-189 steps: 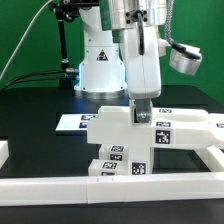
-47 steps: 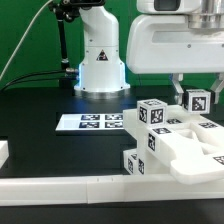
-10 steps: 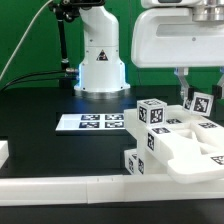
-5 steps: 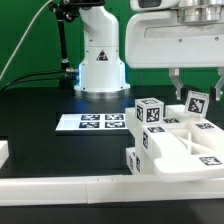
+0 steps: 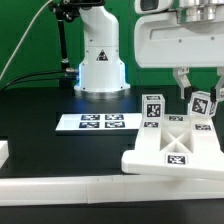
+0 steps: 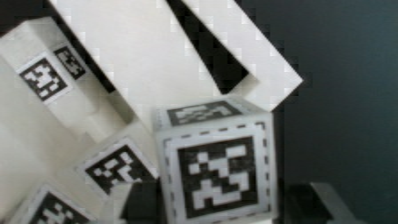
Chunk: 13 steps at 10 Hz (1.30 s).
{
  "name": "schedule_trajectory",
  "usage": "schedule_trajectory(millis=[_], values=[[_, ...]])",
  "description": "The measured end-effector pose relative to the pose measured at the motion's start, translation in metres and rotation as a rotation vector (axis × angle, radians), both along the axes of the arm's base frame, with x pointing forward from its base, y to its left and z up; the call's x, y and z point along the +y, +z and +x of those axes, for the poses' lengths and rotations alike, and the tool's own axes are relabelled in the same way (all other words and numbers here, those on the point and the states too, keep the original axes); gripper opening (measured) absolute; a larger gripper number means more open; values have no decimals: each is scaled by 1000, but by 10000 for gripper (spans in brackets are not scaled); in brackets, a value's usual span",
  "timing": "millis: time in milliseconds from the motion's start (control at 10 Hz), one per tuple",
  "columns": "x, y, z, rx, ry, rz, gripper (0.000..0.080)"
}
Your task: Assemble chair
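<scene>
The chair's white seat slab (image 5: 172,150) lies at the exterior view's right, a tag on its upper face. One square leg (image 5: 153,108) stands up from it. My gripper (image 5: 199,92) hangs over the slab's far right corner, shut on a second tagged leg (image 5: 201,104) that tilts slightly. In the wrist view that leg (image 6: 217,165) fills the space between my dark fingers (image 6: 331,202), with the slab's white bars (image 6: 134,70) behind it.
The marker board (image 5: 95,122) lies flat left of the chair parts. A low white rim wall (image 5: 60,187) runs along the front, a white block (image 5: 3,152) sits at the far left edge, and the robot base (image 5: 100,62) stands behind.
The chair assembly has swung round: the leg that stuck out at its lower left no longer shows, and the upright leg sits in about the same place. The gripper keeps its hold on the leg.
</scene>
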State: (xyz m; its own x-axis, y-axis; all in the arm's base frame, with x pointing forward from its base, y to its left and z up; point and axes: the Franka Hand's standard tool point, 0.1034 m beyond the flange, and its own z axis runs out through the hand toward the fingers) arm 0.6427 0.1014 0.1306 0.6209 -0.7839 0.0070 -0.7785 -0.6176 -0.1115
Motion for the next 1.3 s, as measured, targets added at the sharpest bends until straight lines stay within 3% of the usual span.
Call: schedule_trajectory(millis=[100, 200, 300, 400, 500, 600, 1000, 1300], values=[[0, 0, 0, 2, -34, 3, 284], [0, 0, 0, 3, -32, 3, 356], [0, -1, 0, 3, -32, 2, 356], [0, -1, 0, 3, -30, 2, 544], [0, -1, -1, 3, 7, -2, 544], [0, -3, -4, 27, 97, -12, 631], [8, -3, -6, 20, 662, -84, 649], [4, -4, -6, 12, 896, -107, 649]])
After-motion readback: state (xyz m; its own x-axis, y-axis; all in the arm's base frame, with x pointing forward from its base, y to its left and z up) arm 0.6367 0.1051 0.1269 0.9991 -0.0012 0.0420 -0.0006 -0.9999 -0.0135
